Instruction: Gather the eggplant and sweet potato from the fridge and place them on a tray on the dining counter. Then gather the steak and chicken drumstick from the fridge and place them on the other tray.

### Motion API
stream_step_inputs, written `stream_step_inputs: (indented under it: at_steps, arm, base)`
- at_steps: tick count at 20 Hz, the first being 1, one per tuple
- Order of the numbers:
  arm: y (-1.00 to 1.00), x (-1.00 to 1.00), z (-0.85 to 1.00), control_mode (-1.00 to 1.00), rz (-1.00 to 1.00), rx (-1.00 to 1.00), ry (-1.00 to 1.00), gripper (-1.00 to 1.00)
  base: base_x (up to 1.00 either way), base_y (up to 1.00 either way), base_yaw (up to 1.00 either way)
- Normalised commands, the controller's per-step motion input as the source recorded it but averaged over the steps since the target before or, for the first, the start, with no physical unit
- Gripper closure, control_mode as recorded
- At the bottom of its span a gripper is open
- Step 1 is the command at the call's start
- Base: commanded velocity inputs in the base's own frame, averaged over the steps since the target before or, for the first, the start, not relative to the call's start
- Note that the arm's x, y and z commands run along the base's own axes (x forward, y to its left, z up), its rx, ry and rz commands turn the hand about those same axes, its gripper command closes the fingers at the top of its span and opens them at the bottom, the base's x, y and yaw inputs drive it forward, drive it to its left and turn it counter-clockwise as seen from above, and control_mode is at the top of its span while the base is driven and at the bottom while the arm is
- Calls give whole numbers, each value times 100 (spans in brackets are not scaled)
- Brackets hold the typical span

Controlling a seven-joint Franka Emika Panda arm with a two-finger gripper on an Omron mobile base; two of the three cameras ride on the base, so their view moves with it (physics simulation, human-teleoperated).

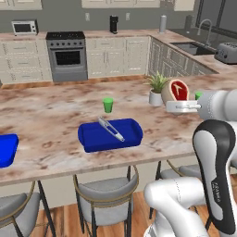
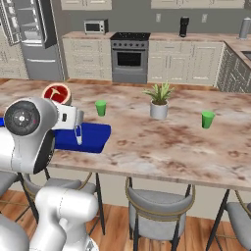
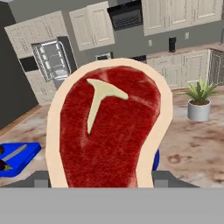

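Fingers [image 1: 172, 107] clamp steak [image 1: 177, 90] upright, arm level over dining counter [image 1: 51, 115].

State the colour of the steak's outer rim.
Pale cream around the steak, clearest in the hand view.

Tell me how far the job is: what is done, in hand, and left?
Done: the steak is out of the fridge, whose door stands open. In hand: the gripper holds it above the counter. Left: probably set it on the near tray, which holds just a utensil, then fetch the drumstick. Whether the vegetables lie on the far tray I cannot tell.
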Motion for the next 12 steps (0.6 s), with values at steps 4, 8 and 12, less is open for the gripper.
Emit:
stream_step_inputs:
  at_steps: [4,8,12]
  arm:
    - [0,0,0,100,0,0,0,100]
    - [3,11,0,-100,0,-2,5,100]
    - [28,39,0,-100,0,-9,19,100]
  base:
    - [25,6,0]
    - [29,9,0]
    - [0,0,0]
